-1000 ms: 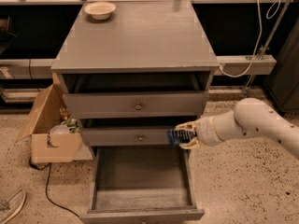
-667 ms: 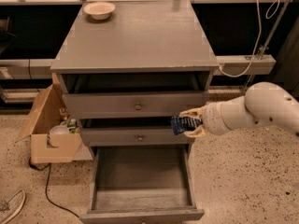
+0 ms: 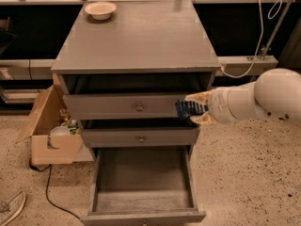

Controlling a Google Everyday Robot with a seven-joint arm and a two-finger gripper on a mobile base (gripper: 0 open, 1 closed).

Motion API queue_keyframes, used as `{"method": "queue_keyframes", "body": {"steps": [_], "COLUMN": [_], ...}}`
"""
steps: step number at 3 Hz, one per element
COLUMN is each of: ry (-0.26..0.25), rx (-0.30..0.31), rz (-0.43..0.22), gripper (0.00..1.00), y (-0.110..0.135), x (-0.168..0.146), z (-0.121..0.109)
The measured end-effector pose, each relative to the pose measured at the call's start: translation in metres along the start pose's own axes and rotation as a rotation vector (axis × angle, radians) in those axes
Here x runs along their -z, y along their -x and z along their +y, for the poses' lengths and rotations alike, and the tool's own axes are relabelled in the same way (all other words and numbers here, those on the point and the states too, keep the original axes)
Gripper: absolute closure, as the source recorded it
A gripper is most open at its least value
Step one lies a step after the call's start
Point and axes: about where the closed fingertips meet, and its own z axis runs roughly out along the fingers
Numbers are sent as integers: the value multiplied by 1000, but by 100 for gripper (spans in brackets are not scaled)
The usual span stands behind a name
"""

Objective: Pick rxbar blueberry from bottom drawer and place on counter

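The rxbar blueberry (image 3: 184, 110) is being pinched between the two fingers of the tool (image 3: 192, 109), at the right front edge of the cabinet (image 3: 205, 83), level with the cabinet's top drawer (image 3: 120, 106) and under the front lip of the surface (image 3: 141, 41). The bottom drawer (image 3: 141, 199) is standing pulled out at the cabinet's foot. A cream bowl (image 3: 100, 9) is sitting on the surface's back left corner; a cardboard box (image 3: 49, 145) is resting left of the cabinet. Compared with a moment ago, tool and bar are riding higher, up from the middle drawer (image 3: 141, 138).
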Motion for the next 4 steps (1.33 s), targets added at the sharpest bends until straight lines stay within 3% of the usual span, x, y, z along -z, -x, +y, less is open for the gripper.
{"method": "queue_keyframes", "body": {"steps": [1,2,3,4], "ry": [-34,-94,-147,-180], "rx": [-10,37,55,-38], "rz": [-4,-57,-121,-173], "gripper": [100,100,100,100], "y": [0,9,8,-4], "x": [10,34,44,26], "z": [-18,-63,-124,-201]}}
